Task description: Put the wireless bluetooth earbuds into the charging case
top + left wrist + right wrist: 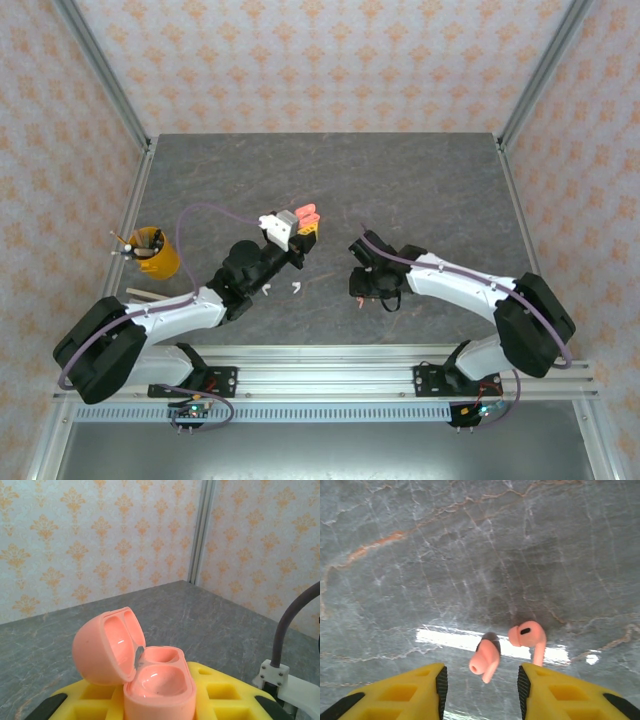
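Right hand (481, 682) released, coral earbuds (485, 661) just ahead (on table (420, 555)), left hand (155, 707) grasping open case (160, 680).

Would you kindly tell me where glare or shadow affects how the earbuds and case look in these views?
Right wrist: a bright glare strip crosses the table just behind the coral-pink earbuds, a soft shadow beyond them; both are sharp. Left wrist: glossy highlights inside the open pink charging case. Top external: even light, coral-pink earbuds tiny and partly hidden by the right gripper.
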`<state>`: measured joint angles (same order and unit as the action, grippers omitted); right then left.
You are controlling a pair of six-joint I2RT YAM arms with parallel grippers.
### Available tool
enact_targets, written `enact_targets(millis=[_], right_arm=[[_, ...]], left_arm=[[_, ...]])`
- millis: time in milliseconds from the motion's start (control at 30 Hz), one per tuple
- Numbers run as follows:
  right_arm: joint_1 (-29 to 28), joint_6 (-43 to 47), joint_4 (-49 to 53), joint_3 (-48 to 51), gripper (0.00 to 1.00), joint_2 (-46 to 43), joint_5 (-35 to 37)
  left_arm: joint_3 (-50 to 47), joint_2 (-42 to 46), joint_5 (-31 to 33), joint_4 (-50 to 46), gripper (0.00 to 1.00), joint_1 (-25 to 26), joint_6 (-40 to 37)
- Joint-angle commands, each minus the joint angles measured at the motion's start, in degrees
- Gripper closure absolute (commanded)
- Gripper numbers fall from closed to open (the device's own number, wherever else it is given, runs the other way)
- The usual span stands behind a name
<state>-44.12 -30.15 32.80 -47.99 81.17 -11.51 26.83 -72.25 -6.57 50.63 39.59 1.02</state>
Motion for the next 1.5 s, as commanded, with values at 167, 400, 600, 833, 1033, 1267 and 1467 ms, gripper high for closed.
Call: enact_targets(millis=[167,400,600,833,1033,1267,1467], right_arm=[[-1.05,3.57,3.35,-2.39,0.59,3.38,3.0],[-2.96,4.89,3.87,-5.33,0.6,7.39,3.96],[-3.86,5.43,4.68,-6.77,0.62,9.73,4.57],[-4.66,5.94,6.1,-7.52,0.64,11.88,5.71],[-4.84,6.24,6.26,-7.63,0.66,13.31,6.2],[-4.86,6.58,5.72,-7.69,0.73,14.79,6.2],[-4.92,6.37,5.69,-7.65,0.81,13.97,6.06]], left_arm=[[-0.11,2.64,1.56,-0.48,1.0,-0.66,-1.19],[-0.37,2.9,1.73,-0.54,1.0,-0.75,-1.36],[-0.73,2.96,1.88,-0.14,1.0,-0.83,-1.43],[-0.99,2.94,2.0,0.17,1.0,-1.1,-1.33],[-1.08,2.84,1.91,0.34,1.0,-1.27,-1.29],[-1.15,2.85,1.86,0.43,1.0,-1.36,-1.19],[-1.07,2.74,1.8,0.43,1.0,-1.45,-1.02]])
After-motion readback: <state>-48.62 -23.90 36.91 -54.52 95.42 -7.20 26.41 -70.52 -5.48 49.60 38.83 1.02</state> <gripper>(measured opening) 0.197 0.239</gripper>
